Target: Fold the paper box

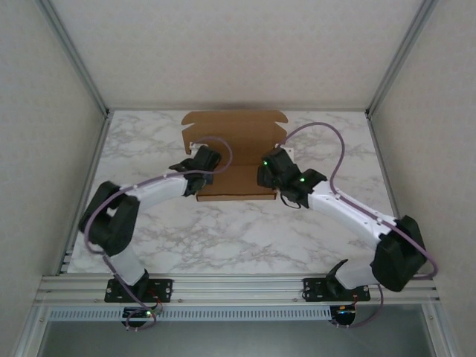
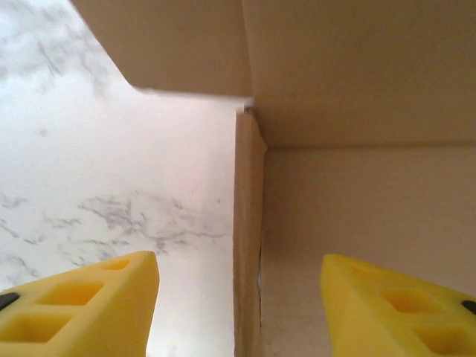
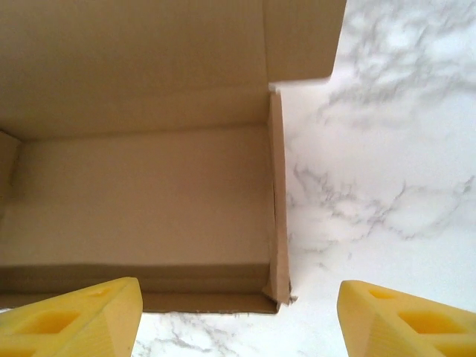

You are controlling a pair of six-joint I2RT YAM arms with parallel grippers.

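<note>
The left robot arm (image 1: 152,190) and the right robot arm (image 1: 349,212) are made of smooth white tubes with fat black joints. A thin purple cable (image 1: 318,123) loops along each arm. Small green lights (image 1: 265,161) glow on the right arm's black wrist. Flat black base plates (image 1: 137,290) sit under the arms. The jaws have chunky yellow plastic fingers (image 2: 82,312) with square holes in them.

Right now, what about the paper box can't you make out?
- Top external: the arms cover the side walls of the paper box.
- Left wrist: the wall between the left end effector fingers runs off the bottom edge.
- Right wrist: a right end effector finger hides the near wall's left end.
</note>
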